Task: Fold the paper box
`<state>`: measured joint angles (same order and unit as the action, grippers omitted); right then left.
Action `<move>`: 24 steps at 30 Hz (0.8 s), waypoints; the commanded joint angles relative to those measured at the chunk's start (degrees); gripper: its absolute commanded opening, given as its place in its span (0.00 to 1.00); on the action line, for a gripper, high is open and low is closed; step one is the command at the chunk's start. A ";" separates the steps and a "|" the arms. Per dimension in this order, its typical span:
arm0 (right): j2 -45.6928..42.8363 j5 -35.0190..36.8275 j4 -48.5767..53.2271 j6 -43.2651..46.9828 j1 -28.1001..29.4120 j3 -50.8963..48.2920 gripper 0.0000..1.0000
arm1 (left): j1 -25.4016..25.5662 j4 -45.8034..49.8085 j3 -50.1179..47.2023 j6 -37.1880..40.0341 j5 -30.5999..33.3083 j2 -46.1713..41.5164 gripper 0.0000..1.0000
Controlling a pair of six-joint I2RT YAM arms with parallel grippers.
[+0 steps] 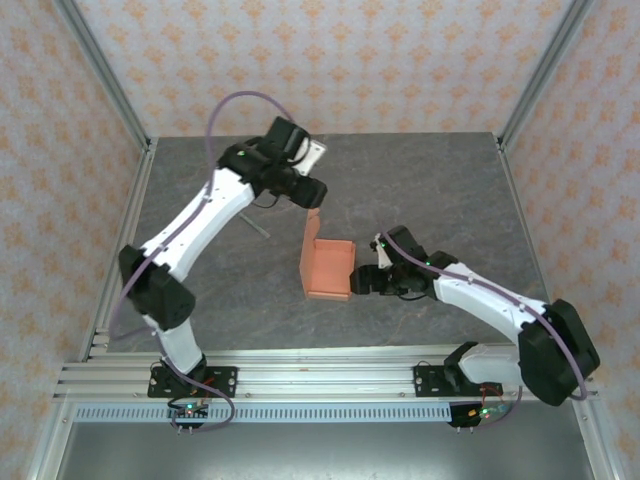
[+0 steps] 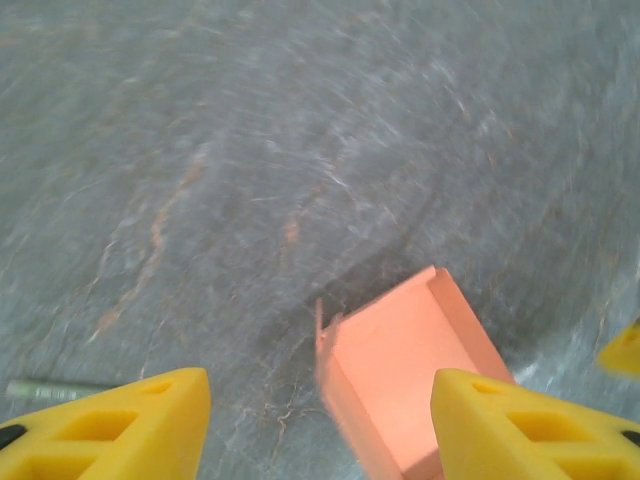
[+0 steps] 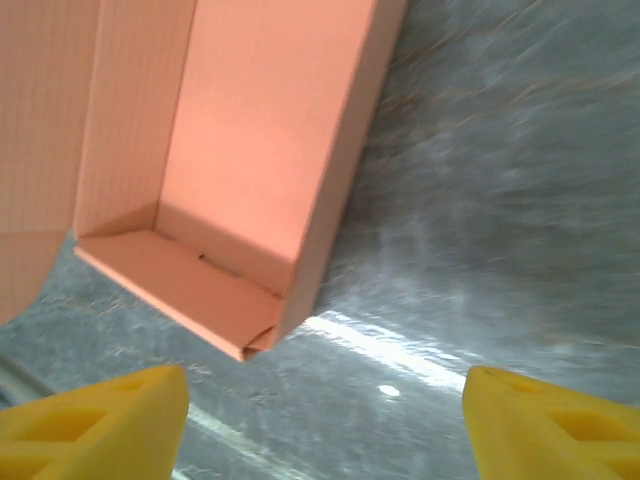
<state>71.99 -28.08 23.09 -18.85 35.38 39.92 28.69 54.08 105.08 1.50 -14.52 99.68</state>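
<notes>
The paper box (image 1: pixel 330 268) is a small salmon-orange open tray on the grey table, with one tall flap standing upright on its left side. From the left wrist view the paper box (image 2: pixel 405 375) lies below and between the yellow fingers (image 2: pixel 120 425), nearer the right one. My left gripper (image 1: pixel 312 196) hovers over the top of the flap, open and holding nothing (image 2: pixel 320 430). My right gripper (image 1: pixel 362 280) is just right of the box, low over the table. It stands open (image 3: pixel 325 425), with a corner of the paper box (image 3: pixel 250 150) ahead of it and clear of both fingers.
A thin grey metal rod (image 1: pixel 258 228) lies on the table left of the box, also seen as a rod (image 2: pixel 45 388) beside the left finger. Metal frame posts (image 1: pixel 105 75) and patterned walls close in the table. An aluminium rail (image 1: pixel 320 375) runs along the near edge.
</notes>
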 commanded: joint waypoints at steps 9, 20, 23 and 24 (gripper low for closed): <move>9.52 -6.47 -18.87 -10.76 4.58 -1.61 0.54 | -10.93 -15.30 -26.15 -16.73 3.81 -16.11 0.60; 16.30 -8.54 -24.13 -11.43 9.71 3.10 0.49 | -17.25 -19.89 -38.52 -19.51 7.12 -22.67 0.60; 11.97 -4.38 -12.61 -3.68 9.17 5.97 0.62 | -17.61 -19.85 -39.09 -19.10 7.32 -23.07 0.60; 10.07 -3.21 -9.76 -0.99 8.39 6.83 0.67 | -17.61 -19.86 -39.16 -18.89 7.25 -23.13 0.60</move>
<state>87.18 -34.87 4.93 -27.31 44.82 43.27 11.14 36.38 66.50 -16.71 -8.54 77.89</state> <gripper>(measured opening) 0.640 0.604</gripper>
